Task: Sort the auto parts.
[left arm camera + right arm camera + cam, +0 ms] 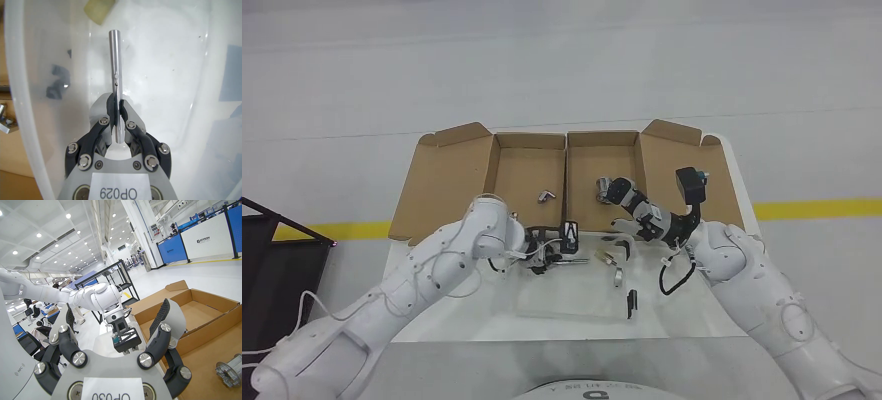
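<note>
We see the left claw [117, 102] pinching a slim metal rod [115, 62] near one end, its pads pressed against either side, with most of the rod jutting straight out ahead. Claw and rod sit within the walls of a clear bin [20, 98]. In the top view the bin lies at the centre of the frame, on the white tabletop [492, 320]. A yellowish part [610, 258] and a black part [631, 303] lie in the bin to the right of the rod.

Just above the bin in the top view stand two open cardboard boxes, side by side. The left-hand box [517, 190] holds a small bent metal piece [546, 196]. The right-hand box [584, 205] holds a toothed metal hub [229, 373].

The right claw [622, 215] is spread wide and holds nothing. It sits right of centre in the top view, at the lower edge of the right-hand box and near the hub.
</note>
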Available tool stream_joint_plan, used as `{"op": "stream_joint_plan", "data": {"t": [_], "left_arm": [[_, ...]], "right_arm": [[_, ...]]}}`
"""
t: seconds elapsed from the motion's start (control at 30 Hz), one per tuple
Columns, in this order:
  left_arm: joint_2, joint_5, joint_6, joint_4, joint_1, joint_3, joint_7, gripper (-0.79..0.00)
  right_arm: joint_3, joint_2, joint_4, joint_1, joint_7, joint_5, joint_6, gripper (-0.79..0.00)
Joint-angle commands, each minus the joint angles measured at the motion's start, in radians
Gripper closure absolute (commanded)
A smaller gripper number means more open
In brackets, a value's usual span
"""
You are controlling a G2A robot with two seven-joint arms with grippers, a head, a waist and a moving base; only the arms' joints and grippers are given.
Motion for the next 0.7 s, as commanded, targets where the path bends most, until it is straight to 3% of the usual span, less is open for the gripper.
{"op": "stream_joint_plan", "data": {"t": [0.0, 0.2, 0.33, 0.5, 0.67], "left_arm": [[0.007, -0.036, -0.039, 0.009, -0.003, -0.017, 0.014, 0.000], [0.027, -0.138, -0.132, 0.027, -0.005, -0.059, 0.049, 0.000], [0.045, -0.249, -0.132, 0.027, -0.011, -0.052, 0.065, 0.000], [0.075, -0.491, -0.132, 0.094, -0.048, -0.048, 0.067, 0.000], [0.169, -0.699, -0.132, 0.020, 0.024, -0.109, 0.035, 0.000]], "right_arm": [[0.000, 0.000, 0.000, 0.000, 0.000, 0.000, 0.000, -0.785], [0.000, 0.000, 0.000, 0.000, 0.000, 0.000, 0.000, -0.785], [0.000, 0.000, 0.000, 0.000, 0.000, 0.000, 0.000, -0.785], [0.000, 0.000, 0.000, 0.000, 0.000, 0.000, 0.000, -0.785], [0.000, 0.000, 0.000, 0.000, 0.000, 0.000, 0.000, -0.785]]}}
